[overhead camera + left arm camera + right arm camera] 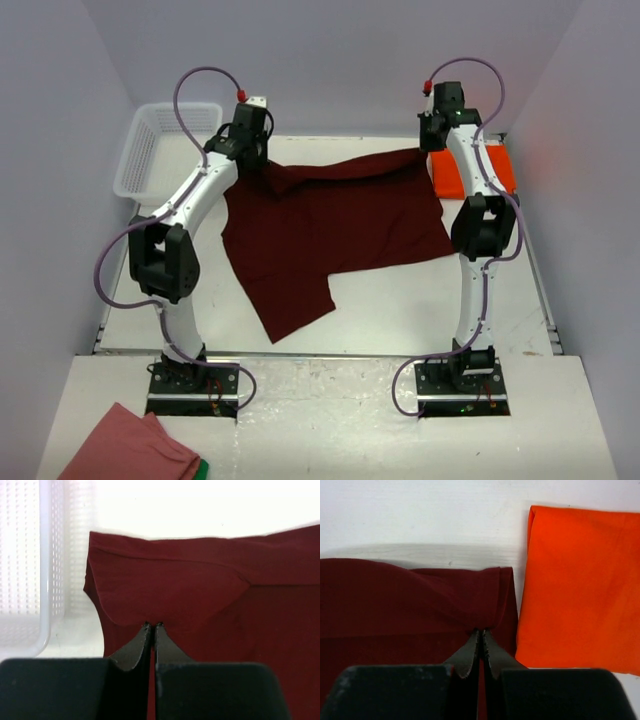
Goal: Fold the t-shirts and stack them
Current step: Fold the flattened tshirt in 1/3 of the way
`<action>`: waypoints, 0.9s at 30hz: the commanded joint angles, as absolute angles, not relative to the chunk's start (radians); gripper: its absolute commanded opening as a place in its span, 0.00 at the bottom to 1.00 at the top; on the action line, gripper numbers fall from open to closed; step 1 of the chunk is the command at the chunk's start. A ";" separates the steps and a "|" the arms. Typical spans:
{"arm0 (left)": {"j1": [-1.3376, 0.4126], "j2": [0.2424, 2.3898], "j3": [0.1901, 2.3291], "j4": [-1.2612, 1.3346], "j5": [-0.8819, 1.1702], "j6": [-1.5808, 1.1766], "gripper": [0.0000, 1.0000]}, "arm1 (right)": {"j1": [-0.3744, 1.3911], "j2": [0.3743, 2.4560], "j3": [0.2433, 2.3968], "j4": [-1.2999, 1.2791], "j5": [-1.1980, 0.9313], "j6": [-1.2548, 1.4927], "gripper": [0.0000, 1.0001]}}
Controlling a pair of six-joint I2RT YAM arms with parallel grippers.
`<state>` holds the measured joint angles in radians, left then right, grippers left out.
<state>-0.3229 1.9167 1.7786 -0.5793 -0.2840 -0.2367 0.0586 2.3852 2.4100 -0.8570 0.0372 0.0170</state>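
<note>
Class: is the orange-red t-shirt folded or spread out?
Folded: the orange-red t-shirt lies as a compact rectangle with a doubled edge, beside the maroon t-shirt.

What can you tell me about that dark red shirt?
The dark red shirt is soft, plain cloth, spread mostly flat on the white table, one flap reaching toward the near edge. Its far edge is folded over and pinched near each corner by the shut left pincer and right pincer. An orange shirt lies beside it.
</note>
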 commanded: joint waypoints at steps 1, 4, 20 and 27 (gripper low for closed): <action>-0.321 1.855 1.734 -0.603 -0.337 -0.294 0.00 | 0.057 2.335 2.367 -0.888 0.074 0.055 0.00; -0.321 1.838 1.686 -0.600 -0.308 -0.310 0.00 | 0.058 2.313 2.332 -0.890 0.090 0.067 0.00; -0.357 1.736 1.457 -0.580 -0.213 -0.368 0.00 | 0.057 2.234 2.218 -0.867 0.133 0.117 0.00; -0.357 1.717 1.499 -0.584 -0.166 -0.371 0.00 | 0.057 2.240 2.237 -0.877 0.141 0.109 0.00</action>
